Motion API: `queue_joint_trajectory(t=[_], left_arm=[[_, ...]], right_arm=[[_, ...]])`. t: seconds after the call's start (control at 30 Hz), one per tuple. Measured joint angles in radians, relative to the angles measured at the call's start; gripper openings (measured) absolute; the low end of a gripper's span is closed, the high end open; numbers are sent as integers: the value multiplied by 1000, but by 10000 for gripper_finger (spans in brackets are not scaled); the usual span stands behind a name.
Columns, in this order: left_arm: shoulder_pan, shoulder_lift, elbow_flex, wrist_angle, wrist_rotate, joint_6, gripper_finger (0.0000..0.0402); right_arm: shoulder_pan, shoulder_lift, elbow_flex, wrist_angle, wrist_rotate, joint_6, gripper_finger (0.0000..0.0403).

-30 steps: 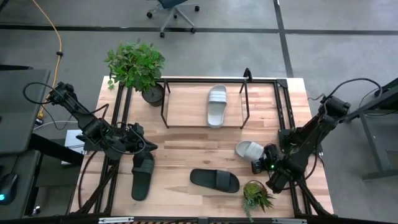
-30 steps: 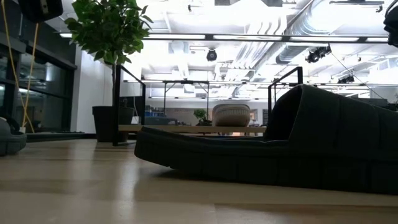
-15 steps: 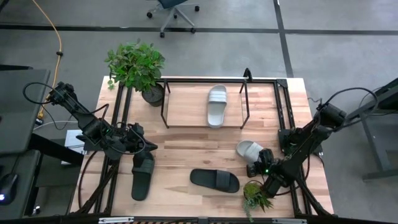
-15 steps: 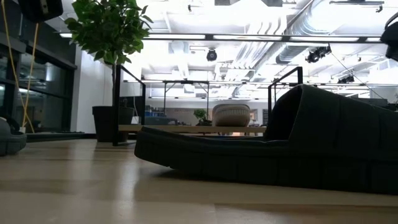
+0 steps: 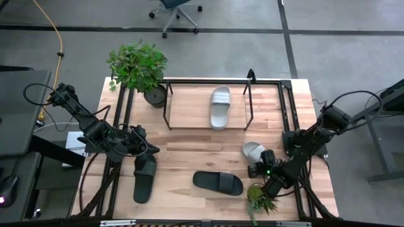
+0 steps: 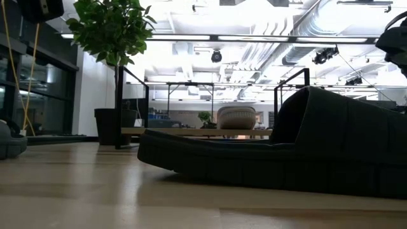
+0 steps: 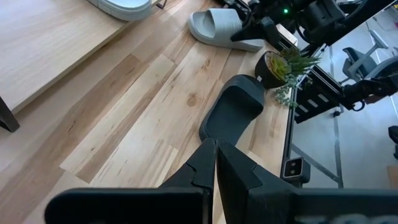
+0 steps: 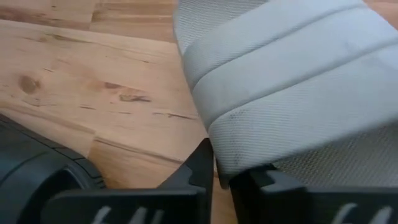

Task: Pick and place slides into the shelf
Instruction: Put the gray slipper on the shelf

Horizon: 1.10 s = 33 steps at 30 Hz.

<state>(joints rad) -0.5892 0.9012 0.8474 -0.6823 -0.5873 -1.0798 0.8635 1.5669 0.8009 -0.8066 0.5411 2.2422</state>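
At the table's right edge the right gripper [image 5: 259,168] is clenched on the strap rim of a light grey rubber slide [image 5: 252,151], bare wood open between it and the black-tube, wood-based shelf [image 5: 189,107], which holds one grey slide [image 5: 219,106]; the left gripper [image 5: 140,151], closed and empty, hangs over a black slide [image 5: 144,178]

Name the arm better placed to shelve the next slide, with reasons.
Right. The right gripper is pinched on the grey slide nearest the shelf; the left gripper sits shut above a black slide.
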Motion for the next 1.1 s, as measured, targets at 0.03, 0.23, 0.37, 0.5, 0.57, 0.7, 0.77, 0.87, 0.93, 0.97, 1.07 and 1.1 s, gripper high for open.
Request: queue_joint_trajectory(t=[0.03, 0.23, 0.37, 0.5, 0.57, 0.7, 0.77, 0.87, 0.93, 0.97, 1.07, 1.1], left_arm=[[0, 0, 0, 0, 0, 0, 5], [0, 0, 0, 0, 0, 1, 5], [0, 0, 0, 0, 0, 1, 5], [0, 0, 0, 0, 0, 1, 5], [0, 0, 0, 0, 0, 1, 5], [0, 0, 0, -2, -4, 2, 5], [0, 0, 0, -2, -5, 9, 5], [0, 0, 0, -2, -7, 10, 5], [0, 0, 0, -2, -7, 10, 5], [0, 0, 0, -2, -7, 10, 5], [0, 0, 0, -2, -7, 11, 5], [0, 0, 0, -2, -7, 11, 5]], right_arm=[[0, 0, 0, 1, 1, -1, 9], [1, 0, 3, -1, 0, -9, 7], [1, 0, 40, -26, 1, -47, 3], [1, -1, 96, -101, 2, -92, 2], [1, -1, 130, -139, 7, -125, 2], [1, -1, 196, -248, 8, -156, 1], [1, -1, 222, -305, 8, -157, 1], [1, -1, 259, -351, 26, -175, 1], [0, -1, 285, -364, 37, -193, 1], [-2, -1, 297, -366, 45, -203, 1], [-12, -1, 337, -379, 67, -239, 0], [-18, -1, 351, -387, 74, -253, 0]])
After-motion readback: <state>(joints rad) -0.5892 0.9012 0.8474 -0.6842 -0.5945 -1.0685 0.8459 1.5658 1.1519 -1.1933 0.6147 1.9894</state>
